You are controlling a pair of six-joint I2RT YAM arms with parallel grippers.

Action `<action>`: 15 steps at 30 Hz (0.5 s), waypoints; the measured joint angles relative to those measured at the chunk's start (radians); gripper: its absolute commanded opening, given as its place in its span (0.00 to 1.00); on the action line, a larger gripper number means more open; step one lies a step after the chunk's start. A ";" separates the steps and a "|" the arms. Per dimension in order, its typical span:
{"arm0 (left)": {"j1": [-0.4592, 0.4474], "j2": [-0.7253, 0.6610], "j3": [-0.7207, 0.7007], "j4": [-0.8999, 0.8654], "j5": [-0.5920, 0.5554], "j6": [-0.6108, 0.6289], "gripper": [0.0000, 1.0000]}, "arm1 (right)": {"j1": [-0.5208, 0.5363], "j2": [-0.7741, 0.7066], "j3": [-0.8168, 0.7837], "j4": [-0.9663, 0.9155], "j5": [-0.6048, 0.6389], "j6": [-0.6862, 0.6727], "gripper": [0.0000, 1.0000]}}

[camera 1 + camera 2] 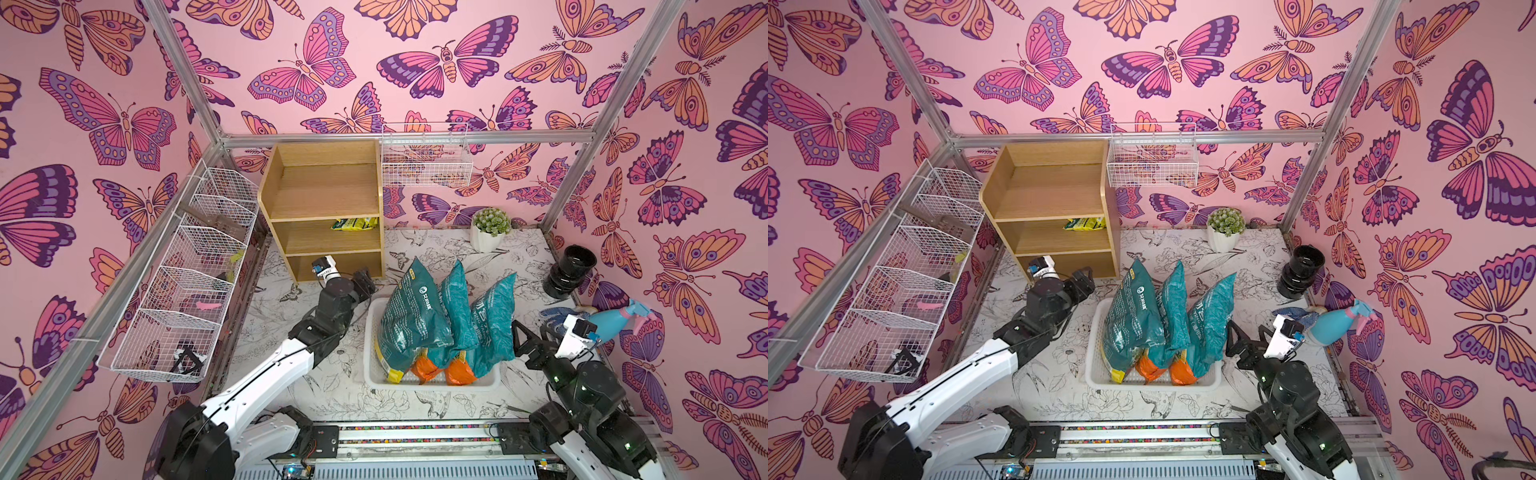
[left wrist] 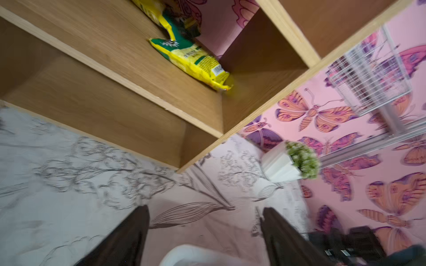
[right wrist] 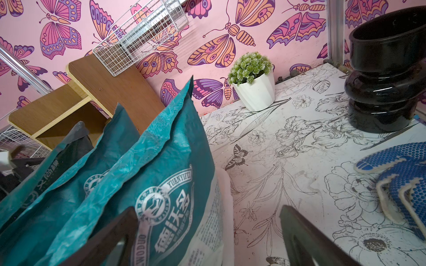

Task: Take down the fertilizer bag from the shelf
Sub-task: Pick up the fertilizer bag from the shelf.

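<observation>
Inspecting the reach, we find the yellow-and-green plastic fertilizer bag (image 1: 355,224) at the right end of the light-wood three-tier shelf (image 1: 324,195), middle tier; our left gripper (image 2: 204,208), jaws wide and empty, sits lower and should rise level before closing.

White arms (image 1: 270,365) (black joints, thin cables)

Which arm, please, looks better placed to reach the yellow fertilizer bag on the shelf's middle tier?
Left. The left gripper is open right in front of the shelf, facing the fertilizer bag. The right gripper sits beyond the teal bags, farther away.
</observation>
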 measured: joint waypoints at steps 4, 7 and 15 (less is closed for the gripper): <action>0.093 0.153 0.056 0.118 0.156 -0.136 0.73 | 0.000 -0.002 -0.014 0.006 0.000 0.000 0.99; 0.127 0.261 0.133 0.148 0.237 -0.200 0.70 | 0.000 -0.002 -0.025 0.006 0.000 0.000 0.99; 0.187 0.406 0.317 0.204 0.334 -0.283 0.66 | 0.000 -0.002 -0.031 0.015 0.000 -0.009 0.99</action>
